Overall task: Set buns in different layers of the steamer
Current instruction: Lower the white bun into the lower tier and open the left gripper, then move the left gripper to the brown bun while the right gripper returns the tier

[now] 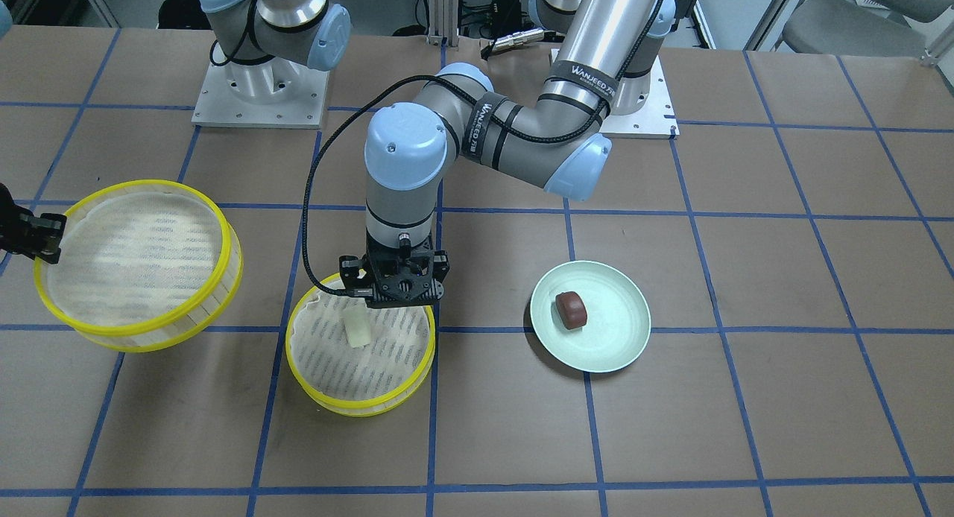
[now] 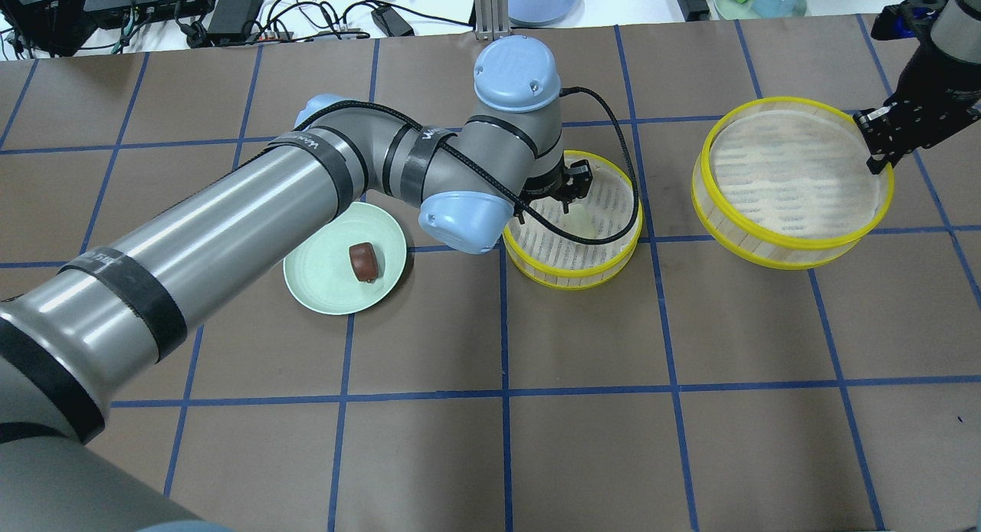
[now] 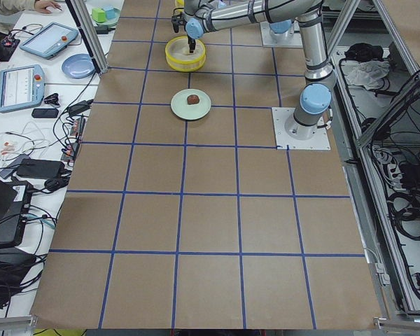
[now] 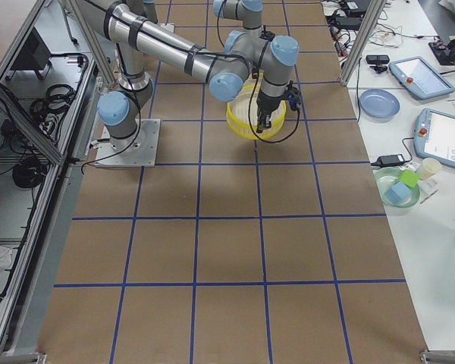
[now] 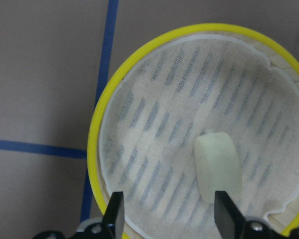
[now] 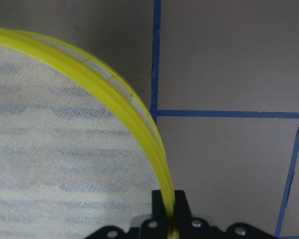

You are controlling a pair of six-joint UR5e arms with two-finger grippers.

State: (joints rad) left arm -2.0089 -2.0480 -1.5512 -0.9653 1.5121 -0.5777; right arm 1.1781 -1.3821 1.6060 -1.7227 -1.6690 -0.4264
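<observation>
The left end effector (image 5: 168, 213) is hovering with its fingers spread above a yellow-rimmed steamer tray (image 5: 97, 134), gripping nothing. The cream-white bun (image 5: 218, 167) is lying on the tray's mesh just beneath it, closer to one finger than the other. The right end effector (image 6: 167, 201) is pinching the yellow rim of the second steamer tray (image 6: 114, 97). The reddish-brown bun (image 2: 362, 261) is sitting on a pale green plate (image 2: 322, 290) on the tabletop (image 2: 613, 440), well apart from the left end effector, on its side away from the right one.
</observation>
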